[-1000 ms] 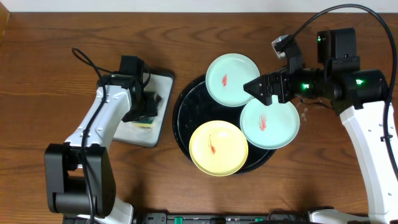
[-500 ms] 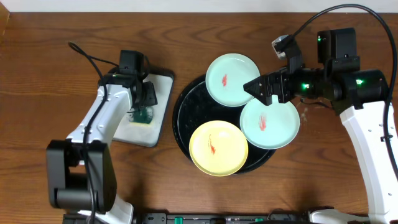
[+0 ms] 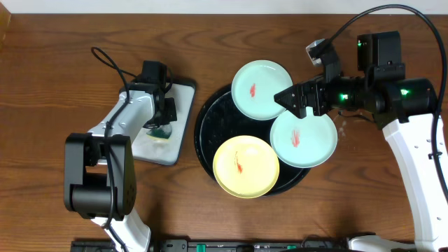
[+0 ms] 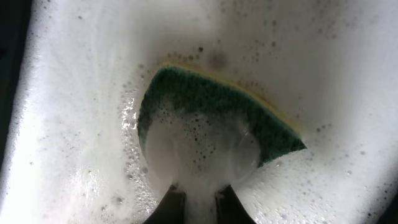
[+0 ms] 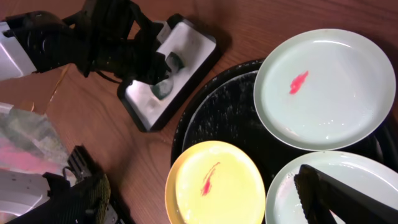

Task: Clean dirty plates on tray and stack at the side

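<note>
Wooden counter (image 3: 63, 84) carries the black tray (image 3: 210, 133) with two mint plates (image 3: 259, 87) and a yellow plate (image 3: 246, 166), all red-smeared. My left tool (image 4: 200, 198) is clamped on the green sponge (image 4: 211, 106) in the foamy white tray (image 3: 183, 91); my right tool (image 3: 288, 98) hangs wide open over the mint plates, empty.

Three plates (image 3: 246, 166) crowd the black tray (image 3: 213, 122), leaving bare room only on its left (toward the white tray (image 3: 180, 105)). The right tool (image 3: 283, 98) hangs over the tray's upper right; the bench (image 3: 182, 203) in front is open.
</note>
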Robot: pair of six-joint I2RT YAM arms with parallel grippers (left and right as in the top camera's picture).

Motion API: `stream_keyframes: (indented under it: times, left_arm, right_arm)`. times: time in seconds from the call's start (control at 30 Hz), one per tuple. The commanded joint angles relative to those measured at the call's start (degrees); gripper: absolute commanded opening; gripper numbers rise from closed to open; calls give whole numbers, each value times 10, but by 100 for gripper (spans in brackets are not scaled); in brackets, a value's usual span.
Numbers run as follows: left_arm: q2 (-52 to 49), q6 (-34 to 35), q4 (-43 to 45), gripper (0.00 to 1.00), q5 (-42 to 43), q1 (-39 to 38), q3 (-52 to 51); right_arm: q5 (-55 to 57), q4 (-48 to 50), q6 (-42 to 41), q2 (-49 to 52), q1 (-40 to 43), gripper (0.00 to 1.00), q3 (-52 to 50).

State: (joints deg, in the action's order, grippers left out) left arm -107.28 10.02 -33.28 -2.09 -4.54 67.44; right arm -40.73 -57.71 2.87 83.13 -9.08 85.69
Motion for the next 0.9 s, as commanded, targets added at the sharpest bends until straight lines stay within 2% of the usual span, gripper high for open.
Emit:
stream_keyframes:
  times: [0.0, 0.37, 0.43, 0.67, 0.87]
  left_arm:
    - [-9, -16, -16, 8, 14, 3, 5]
    - [88, -25, -57, 7, 14, 3, 24]
    - [90, -25, -70, 7, 14, 3, 24]
    - [90, -25, -82, 7, 14, 3, 16]
    - [65, -25, -45, 7, -5, 3, -24]
  right_arm:
    - [-11, 0, -7, -4, -4, 94, 12]
    - [-11, 3, -7, -4, -4, 94, 12]
    - [-3, 9, -12, -4, -4, 88, 12]
    - [195, 4, -87, 2, -37, 84, 12]
    - [307, 8, -95, 36, -54, 78, 12]
